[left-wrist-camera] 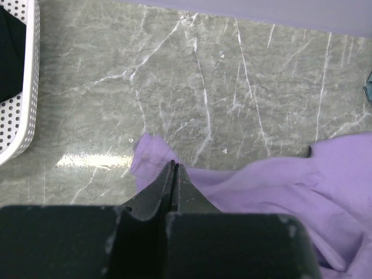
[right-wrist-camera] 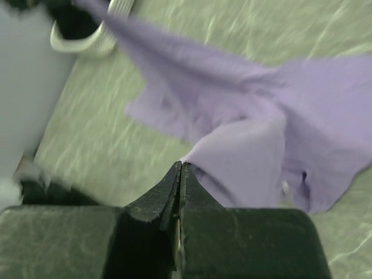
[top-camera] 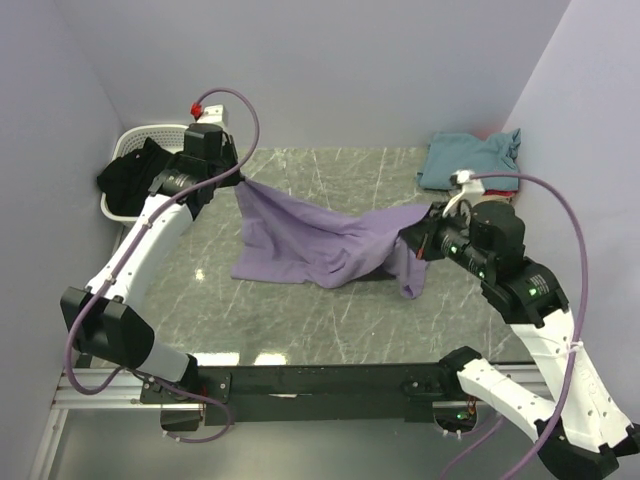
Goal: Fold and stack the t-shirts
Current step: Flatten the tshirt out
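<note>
A light purple t-shirt [top-camera: 310,240] hangs stretched between both arms above the marble table [top-camera: 330,320], its middle sagging onto the surface. My left gripper [top-camera: 238,180] is shut on the shirt's upper left corner; in the left wrist view the gripper [left-wrist-camera: 174,164] pinches the purple t-shirt [left-wrist-camera: 273,186]. My right gripper [top-camera: 412,236] is shut on the shirt's right edge; the right wrist view shows the gripper [right-wrist-camera: 180,166] with the purple t-shirt [right-wrist-camera: 244,157] draping from its tips. A folded teal t-shirt [top-camera: 470,158] lies at the back right, with a sliver of red t-shirt [top-camera: 484,133] behind it.
A white perforated basket [top-camera: 128,212] holding dark clothing [top-camera: 135,172] stands at the back left, next to the left arm. Lilac walls close in the table on the left, back and right.
</note>
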`<state>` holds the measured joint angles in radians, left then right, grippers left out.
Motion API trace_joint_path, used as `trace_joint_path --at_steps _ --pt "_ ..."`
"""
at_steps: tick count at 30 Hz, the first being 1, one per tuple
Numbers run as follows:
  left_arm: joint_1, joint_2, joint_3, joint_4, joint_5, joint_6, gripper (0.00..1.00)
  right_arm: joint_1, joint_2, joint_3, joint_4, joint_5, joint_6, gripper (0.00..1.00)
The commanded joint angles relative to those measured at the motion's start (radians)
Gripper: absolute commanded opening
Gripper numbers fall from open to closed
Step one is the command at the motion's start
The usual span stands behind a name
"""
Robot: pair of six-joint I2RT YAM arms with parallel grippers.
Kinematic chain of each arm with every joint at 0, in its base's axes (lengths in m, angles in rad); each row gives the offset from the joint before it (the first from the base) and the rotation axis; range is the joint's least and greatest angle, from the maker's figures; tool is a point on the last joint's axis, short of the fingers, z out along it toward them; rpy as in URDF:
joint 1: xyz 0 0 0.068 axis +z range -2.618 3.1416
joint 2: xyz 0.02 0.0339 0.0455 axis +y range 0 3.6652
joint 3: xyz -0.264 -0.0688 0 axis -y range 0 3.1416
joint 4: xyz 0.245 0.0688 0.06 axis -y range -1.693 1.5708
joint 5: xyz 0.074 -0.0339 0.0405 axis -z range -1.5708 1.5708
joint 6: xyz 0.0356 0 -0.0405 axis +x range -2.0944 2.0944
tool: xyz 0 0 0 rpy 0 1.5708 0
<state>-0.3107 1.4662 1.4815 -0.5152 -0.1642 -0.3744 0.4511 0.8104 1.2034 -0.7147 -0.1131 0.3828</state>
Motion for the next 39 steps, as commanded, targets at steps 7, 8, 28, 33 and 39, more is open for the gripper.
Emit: trace_joint_path --at_steps 7,8,28,33,39 --pt "0.009 0.037 0.016 0.03 0.02 0.012 0.01 0.001 0.009 -0.12 -0.098 -0.556 -0.079 0.15" --pt "0.009 0.04 0.016 0.032 0.023 0.011 0.01 0.001 0.018 -0.139 -0.107 -0.49 -0.075 0.15" --pt "0.009 0.068 0.022 0.027 0.04 0.019 0.01 -0.161 0.329 -0.235 0.101 0.331 0.105 0.66" --pt "0.009 0.074 0.011 0.038 0.063 0.015 0.01 -0.241 0.443 -0.298 0.225 0.345 0.132 0.66" --pt "0.009 0.086 -0.001 0.049 0.058 0.019 0.01 -0.347 0.606 -0.28 0.351 0.285 0.159 0.62"
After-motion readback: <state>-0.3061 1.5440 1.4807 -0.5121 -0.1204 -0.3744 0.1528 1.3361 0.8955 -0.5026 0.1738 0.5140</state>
